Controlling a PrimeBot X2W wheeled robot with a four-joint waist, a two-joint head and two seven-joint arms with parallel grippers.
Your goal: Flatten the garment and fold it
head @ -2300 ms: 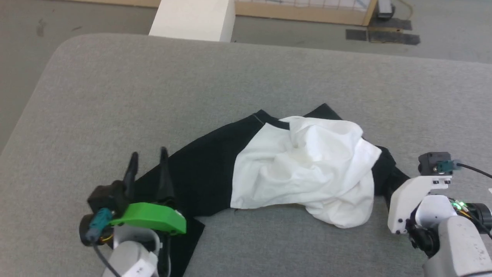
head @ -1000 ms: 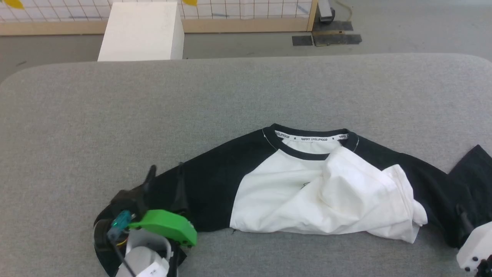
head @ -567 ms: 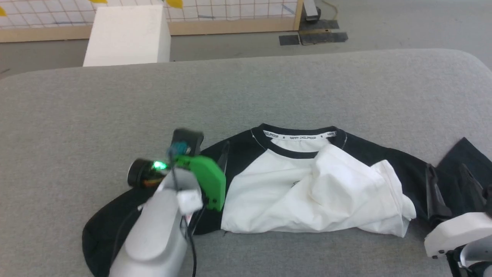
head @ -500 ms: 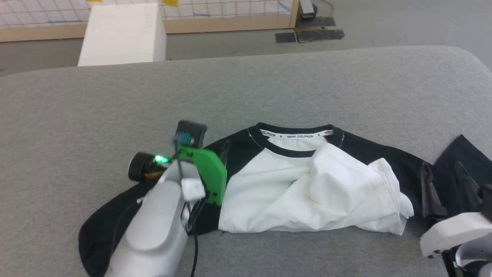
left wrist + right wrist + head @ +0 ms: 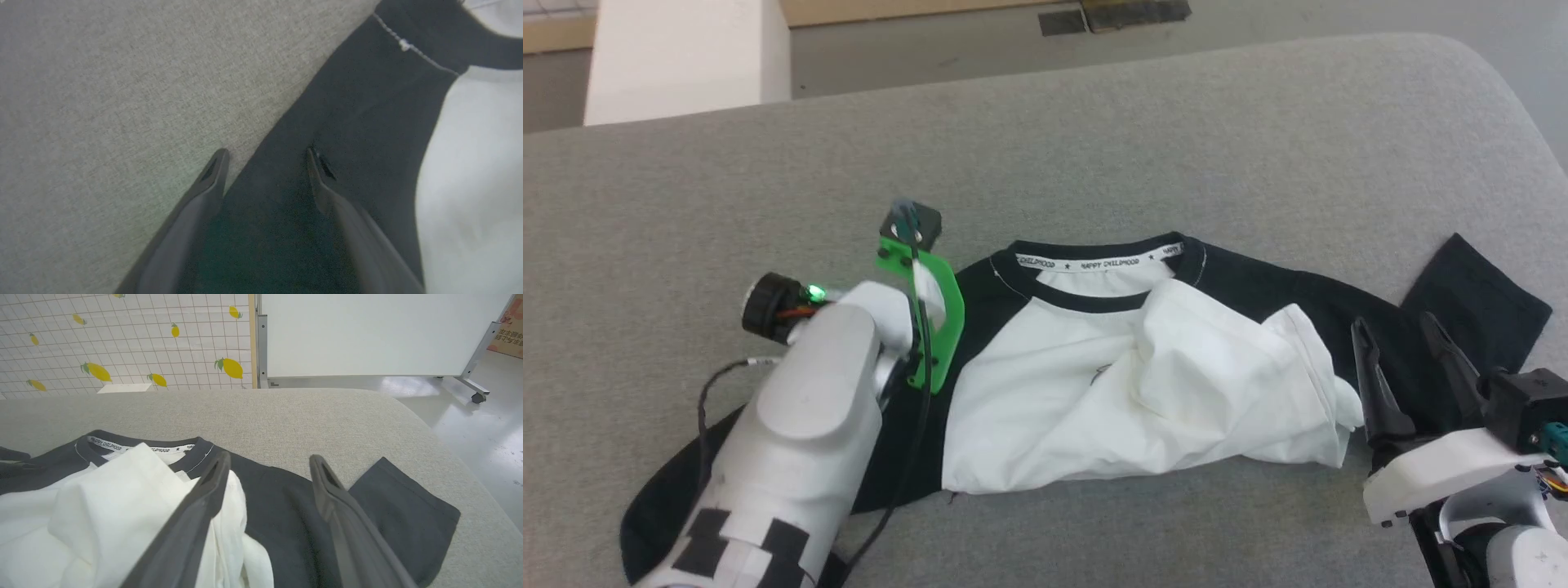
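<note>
**A:** Setting: a grey fabric-covered tabletop (image 5: pixel 1176 122) with rounded corners. Bare floor and a white block (image 5: pixel 678 57) lie beyond its far edge. Where is the garment?

**B:** The soft long-sleeved shirt (image 5: pixel 1111 400), white in the body and black in the sleeves and neckline, lies toward the near edge with its collar facing the far edge. The white hem is bunched up over the chest. The right sleeve is doubled back near the right edge, and the left sleeve trails toward the near-left corner.

**A:** And the claws?

**B:** The left claw (image 5: pixel 266 153) is open, with one finger over bare tabletop and the other on the black shoulder, straddling the sleeve's far margin. The right claw (image 5: pixel 1393 322) is open above the right sleeve, just beside the bunched hem, gripping nothing.

**A:** How is the flattening step best done?

**B:** Probably by pinching a single layer at each side and drawing outward evenly, low over the surface, so that the hem unrolls rather than drags. There is wide open room toward the far edge. The right edge is near, so the doubled cuff should be spread with care, or it may hang over.
</note>
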